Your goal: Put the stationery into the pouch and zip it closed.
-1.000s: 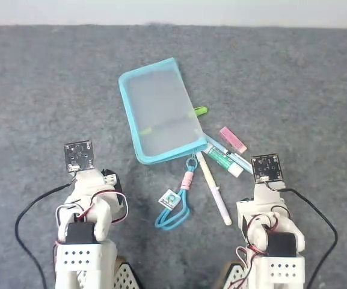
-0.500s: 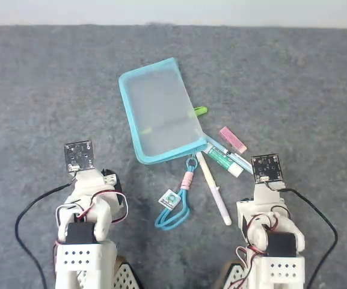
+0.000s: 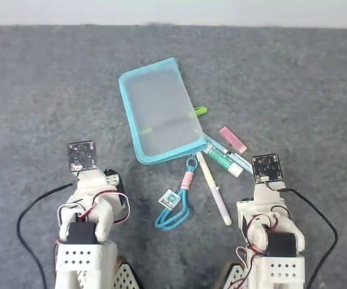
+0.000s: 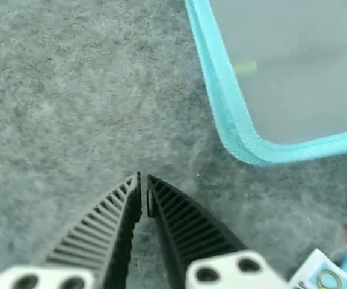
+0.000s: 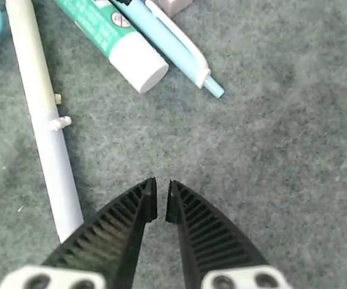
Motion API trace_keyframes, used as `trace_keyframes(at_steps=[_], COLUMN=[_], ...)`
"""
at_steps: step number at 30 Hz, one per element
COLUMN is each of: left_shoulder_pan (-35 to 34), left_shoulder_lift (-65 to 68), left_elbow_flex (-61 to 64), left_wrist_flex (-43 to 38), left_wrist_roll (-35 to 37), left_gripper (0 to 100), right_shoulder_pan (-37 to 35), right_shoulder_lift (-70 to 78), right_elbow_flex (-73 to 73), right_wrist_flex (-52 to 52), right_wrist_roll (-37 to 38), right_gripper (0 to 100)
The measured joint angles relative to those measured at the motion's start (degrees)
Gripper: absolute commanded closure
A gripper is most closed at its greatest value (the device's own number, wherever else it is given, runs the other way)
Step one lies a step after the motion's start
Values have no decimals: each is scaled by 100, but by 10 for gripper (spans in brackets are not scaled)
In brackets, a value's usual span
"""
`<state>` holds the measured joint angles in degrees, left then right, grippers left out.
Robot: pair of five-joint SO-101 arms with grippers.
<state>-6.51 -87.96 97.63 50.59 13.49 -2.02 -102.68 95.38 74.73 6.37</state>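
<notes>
A translucent pouch (image 3: 160, 113) with a teal border lies flat mid-table; its corner (image 4: 245, 141) is just ahead of my left gripper (image 4: 144, 178), which is shut over bare carpet. A teal loop strap (image 3: 174, 214) with a pink band and a tag trails from the pouch. Beside it lie a white pen (image 3: 214, 189), a green-and-white glue stick (image 3: 225, 161), a light blue pen (image 3: 233, 156), a pink eraser (image 3: 233, 139) and a green marker tip (image 3: 201, 111). My right gripper (image 5: 161, 183) is slightly open, empty, near the white pen (image 5: 44, 129), glue stick (image 5: 116, 42) and blue pen (image 5: 176, 51).
Grey carpet covers the table, with a pale wall strip along the far edge. Both arm bases (image 3: 86, 253) stand at the near edge, with black cables looping beside them. Open carpet lies left and right of the pouch.
The left arm has shifted slightly toward the pouch. The right arm and the objects have not moved.
</notes>
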Motion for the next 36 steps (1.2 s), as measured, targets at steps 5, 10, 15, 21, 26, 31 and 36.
trace_keyframes(at_steps=[5, 10, 15, 21, 26, 31, 36], left_shoulder_pan=[343, 949, 1292, 1723, 1943, 1925, 985], left_shoulder_lift=[0, 0, 0, 0, 0, 0, 0], left_elbow_flex=[0, 0, 0, 0, 0, 0, 0], left_wrist_flex=[0, -9, -9, -9, -712, -2004, -2127], left_wrist_roll=[0, 0, 0, 0, 0, 0, -18], left_gripper=[986, 986, 986, 986, 986, 986, 986], right_shoulder_pan=[-475, -897, -1055, -1081, -1292, -1846, -2312], right_shoulder_lift=[0, 0, 0, -9, 158, 1864, 4281], right_elbow_flex=[0, 0, 0, -501, -1538, -2523, -3508], right_wrist_flex=[0, -431, -1398, -1354, -1046, -1002, -1415], right_wrist_roll=[0, 422, 1899, 2031, 1697, 1222, 738], right_gripper=[957, 959, 957, 959, 961, 961, 957])
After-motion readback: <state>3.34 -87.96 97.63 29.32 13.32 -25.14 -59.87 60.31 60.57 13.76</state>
